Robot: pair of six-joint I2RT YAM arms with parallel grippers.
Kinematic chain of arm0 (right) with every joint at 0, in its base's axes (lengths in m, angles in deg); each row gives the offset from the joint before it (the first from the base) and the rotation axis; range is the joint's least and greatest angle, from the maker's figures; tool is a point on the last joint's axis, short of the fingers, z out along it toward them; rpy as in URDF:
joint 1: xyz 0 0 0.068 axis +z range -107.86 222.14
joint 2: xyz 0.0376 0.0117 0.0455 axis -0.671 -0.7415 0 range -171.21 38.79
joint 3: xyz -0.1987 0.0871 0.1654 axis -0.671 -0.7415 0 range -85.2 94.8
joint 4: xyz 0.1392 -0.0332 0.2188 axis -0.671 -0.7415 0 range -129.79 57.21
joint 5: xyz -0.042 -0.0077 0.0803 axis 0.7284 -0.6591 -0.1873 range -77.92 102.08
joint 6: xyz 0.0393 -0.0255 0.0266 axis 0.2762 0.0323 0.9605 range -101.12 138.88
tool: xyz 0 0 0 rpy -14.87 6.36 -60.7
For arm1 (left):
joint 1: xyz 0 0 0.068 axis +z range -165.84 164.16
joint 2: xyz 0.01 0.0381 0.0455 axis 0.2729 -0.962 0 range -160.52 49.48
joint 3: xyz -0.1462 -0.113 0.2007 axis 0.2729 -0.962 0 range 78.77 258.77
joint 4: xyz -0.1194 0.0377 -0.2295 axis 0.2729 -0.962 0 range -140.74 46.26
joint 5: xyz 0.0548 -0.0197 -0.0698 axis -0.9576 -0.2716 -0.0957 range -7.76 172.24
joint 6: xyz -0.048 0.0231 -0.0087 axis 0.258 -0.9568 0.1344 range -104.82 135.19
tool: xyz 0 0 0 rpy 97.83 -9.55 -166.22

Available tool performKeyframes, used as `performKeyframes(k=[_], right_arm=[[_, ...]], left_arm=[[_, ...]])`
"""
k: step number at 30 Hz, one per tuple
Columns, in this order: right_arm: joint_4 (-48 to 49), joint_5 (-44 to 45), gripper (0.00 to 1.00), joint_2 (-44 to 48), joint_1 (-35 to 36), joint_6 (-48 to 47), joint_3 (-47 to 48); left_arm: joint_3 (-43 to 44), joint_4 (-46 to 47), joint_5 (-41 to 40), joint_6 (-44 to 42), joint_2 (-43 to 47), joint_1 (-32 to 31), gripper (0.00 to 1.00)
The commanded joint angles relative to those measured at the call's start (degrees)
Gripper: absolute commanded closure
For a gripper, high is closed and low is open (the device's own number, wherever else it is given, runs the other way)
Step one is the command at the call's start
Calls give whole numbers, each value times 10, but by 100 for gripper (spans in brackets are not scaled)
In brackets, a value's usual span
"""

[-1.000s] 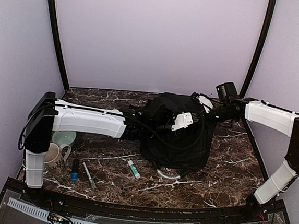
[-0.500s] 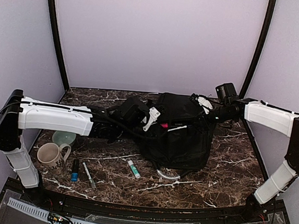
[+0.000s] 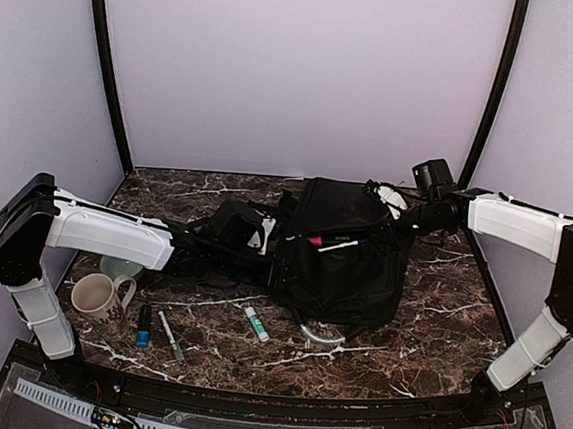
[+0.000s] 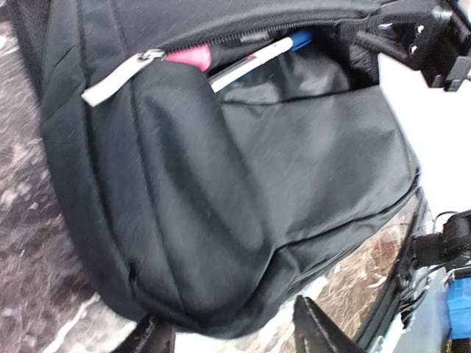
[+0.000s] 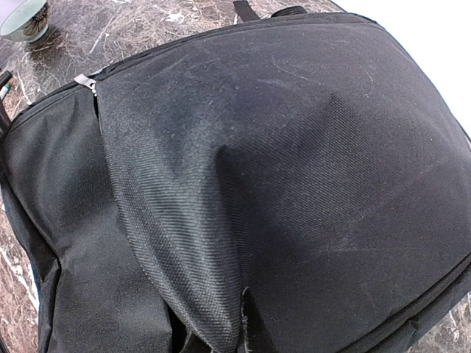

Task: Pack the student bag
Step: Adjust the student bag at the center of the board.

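The student bag (image 3: 348,255) is a big black backpack standing mid-table, and it fills the left wrist view (image 4: 221,184) and the right wrist view (image 5: 280,169). Its front pocket gapes open, with a pink item (image 4: 188,55), a white pen (image 4: 246,65) and a blue tip (image 4: 300,38) poking out by the zipper pull (image 4: 114,77). My left gripper (image 3: 263,235) hangs open just left of the bag, nothing between its fingers (image 4: 320,331). My right gripper (image 3: 399,216) is shut on the bag's top right fabric, which is pulled into a fold (image 5: 221,294); its fingers are hidden.
Left of the bag stand a mug (image 3: 99,296) and a pale green bowl (image 3: 122,263). In front lie a blue-capped stick (image 3: 143,327), a grey marker (image 3: 170,335) and a green-and-white tube (image 3: 256,324). A grey strap loop (image 3: 321,335) sticks out under the bag.
My left arm has drawn back leftward from over the bag's pocket and its jaws have opened wider. The pink item and white pen now show in the pocket. The right arm has not moved.
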Motion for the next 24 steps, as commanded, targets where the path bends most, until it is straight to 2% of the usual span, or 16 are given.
performKeyframes(k=[1,4,6,7,12,16,19,24], right_arm=[[27,-16,98,-1,7,1,-2],[22,-2,100,2,6,8,14],[21,2,100,9,4,12,27],[15,3,100,11,4,12,37],[-44,33,100,11,-13,1,124],[-53,75,100,19,-38,7,186],[-37,116,100,25,-40,8,200],[-25,108,100,20,-40,21,189]], left_arm=[[32,97,54,13,-22,15,59],[97,75,51,-30,-43,24,79],[142,60,63,-43,-61,36,97],[158,66,72,-48,-64,40,100],[296,8,108,-85,-50,40,100],[347,-17,94,-114,-11,35,100],[347,-29,75,-127,11,35,100],[281,-5,77,-108,19,35,100]])
